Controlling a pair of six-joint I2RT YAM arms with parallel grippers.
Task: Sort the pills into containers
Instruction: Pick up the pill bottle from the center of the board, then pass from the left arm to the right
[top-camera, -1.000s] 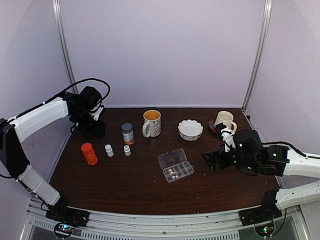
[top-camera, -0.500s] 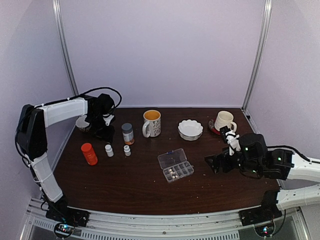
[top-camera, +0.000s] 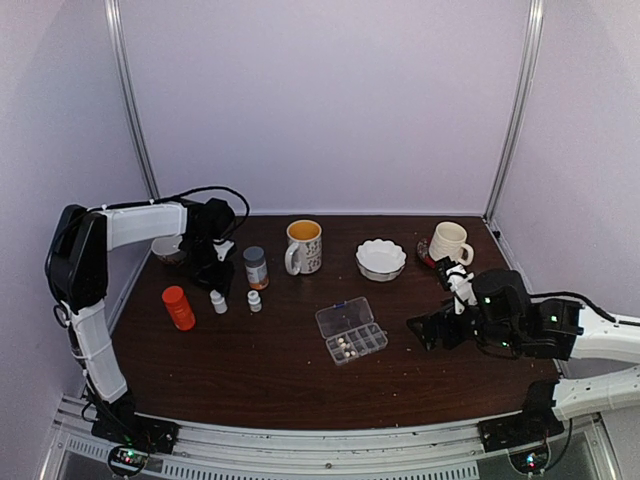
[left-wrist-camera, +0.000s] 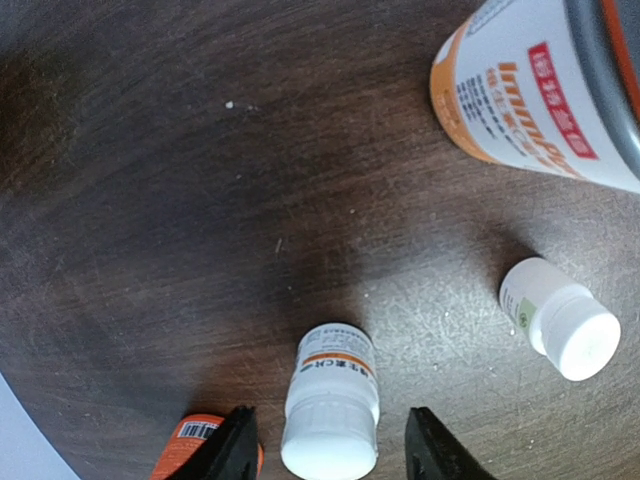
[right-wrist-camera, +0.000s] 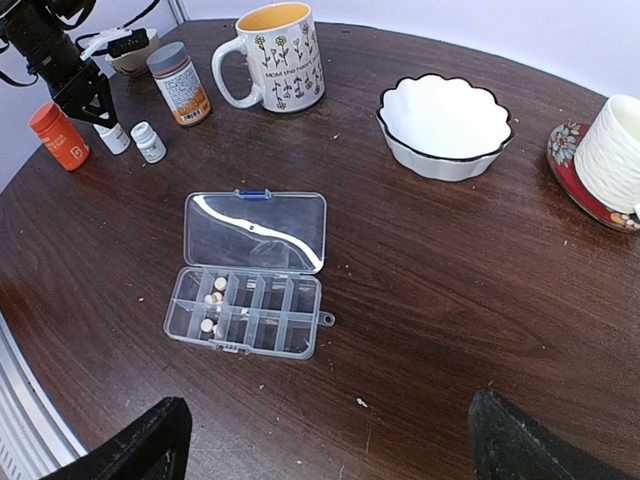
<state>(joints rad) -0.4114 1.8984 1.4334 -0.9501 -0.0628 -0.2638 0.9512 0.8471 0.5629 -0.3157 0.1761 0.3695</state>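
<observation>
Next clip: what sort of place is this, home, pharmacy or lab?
Most likely a lab robot cell: blank wall panels and metal posts box in a wooden table, and the left arm and right arm are bolted to a metal rail at its near edge.

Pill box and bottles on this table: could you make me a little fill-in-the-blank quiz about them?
1. The pill box lies with its clear lid ____.
2. The left gripper has one finger on either side of a small ____ bottle.
3. The scalloped bowl holds ____.

Missing words: open; white; nothing.
</observation>
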